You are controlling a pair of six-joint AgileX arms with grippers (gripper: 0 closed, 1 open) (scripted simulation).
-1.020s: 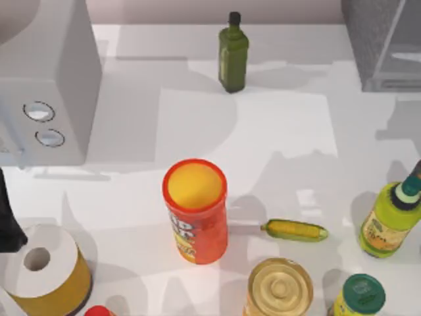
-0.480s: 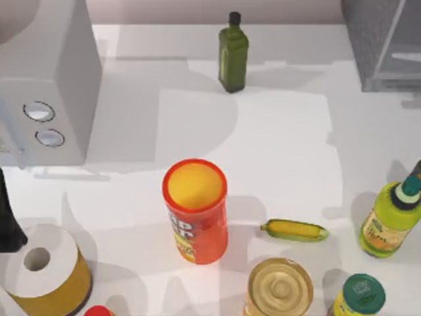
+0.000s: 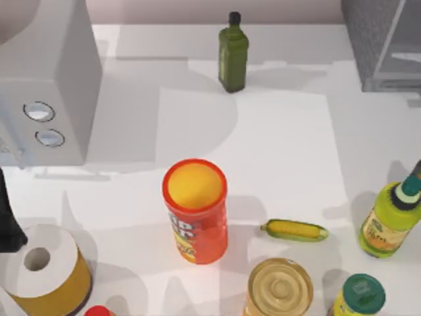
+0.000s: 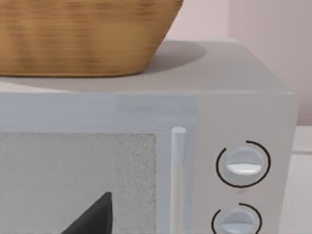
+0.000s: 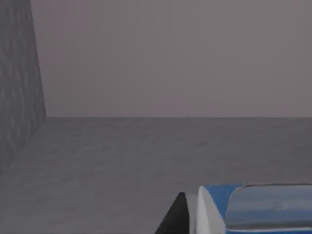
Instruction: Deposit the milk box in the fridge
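Right wrist view: your right gripper (image 5: 187, 217) inside fridge (image 5: 19, 83), finger against milk box (image 5: 253, 207); grip state cannot tell.

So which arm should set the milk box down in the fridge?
Right. Its wrist view shows the milk box beside a dark fingertip, over the fridge's grey floor. The left faces the microwave.

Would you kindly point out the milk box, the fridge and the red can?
milk box (image 5: 253, 207): right wrist view, blue top.
fridge (image 3: 368, 39): top view, speckled wall.
red can (image 3: 197, 230): top view, printed side.
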